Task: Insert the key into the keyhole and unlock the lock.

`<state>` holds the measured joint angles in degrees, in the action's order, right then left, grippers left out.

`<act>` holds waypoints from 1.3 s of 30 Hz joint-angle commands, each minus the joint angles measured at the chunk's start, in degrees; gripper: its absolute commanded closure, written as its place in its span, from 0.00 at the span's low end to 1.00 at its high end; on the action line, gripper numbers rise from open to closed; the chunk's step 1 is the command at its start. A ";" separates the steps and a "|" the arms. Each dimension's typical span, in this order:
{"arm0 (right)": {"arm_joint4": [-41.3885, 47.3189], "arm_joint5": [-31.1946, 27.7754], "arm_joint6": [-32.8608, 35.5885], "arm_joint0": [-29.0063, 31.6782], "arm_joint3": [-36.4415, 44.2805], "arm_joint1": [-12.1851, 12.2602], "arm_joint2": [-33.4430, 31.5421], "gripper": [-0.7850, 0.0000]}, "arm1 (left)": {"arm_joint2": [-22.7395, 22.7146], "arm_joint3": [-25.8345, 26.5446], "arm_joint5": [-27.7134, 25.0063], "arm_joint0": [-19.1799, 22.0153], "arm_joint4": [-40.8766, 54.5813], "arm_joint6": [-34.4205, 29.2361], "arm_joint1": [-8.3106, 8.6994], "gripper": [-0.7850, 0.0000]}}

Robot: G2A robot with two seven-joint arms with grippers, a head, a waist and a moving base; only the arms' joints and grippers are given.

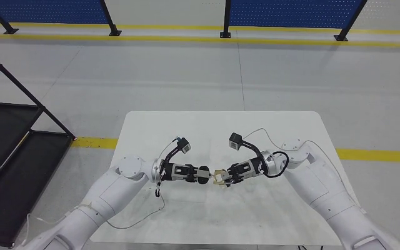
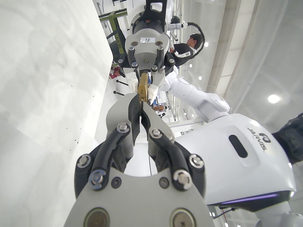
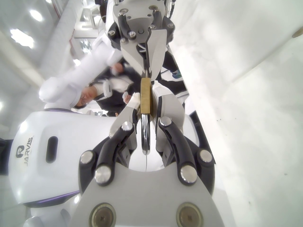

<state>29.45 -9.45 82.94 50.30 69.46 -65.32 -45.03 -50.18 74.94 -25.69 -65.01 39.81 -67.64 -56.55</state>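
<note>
Between the pinching fingertips of the right gripper (image 3: 146, 98) sits the lock (image 3: 145, 88), shackle (image 3: 145, 138) back toward the wrist so its free end faces the left gripper (image 2: 140, 102), which clamps the key (image 3: 146, 73) against that end.

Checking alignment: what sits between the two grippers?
In the right wrist view, the brass padlock, clamped by the right gripper; the left gripper holds the key at its far end.
</note>
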 commanded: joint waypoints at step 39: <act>-0.55 0.41 -0.52 0.32 -0.55 -0.48 -0.70 1.00 | -2.33 0.13 -3.70 -0.97 -5.19 0.31 -1.70 1.00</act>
<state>28.91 -9.10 82.44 50.60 68.89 -65.80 -45.70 -52.40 74.92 -29.34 -65.86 35.11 -67.50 -58.27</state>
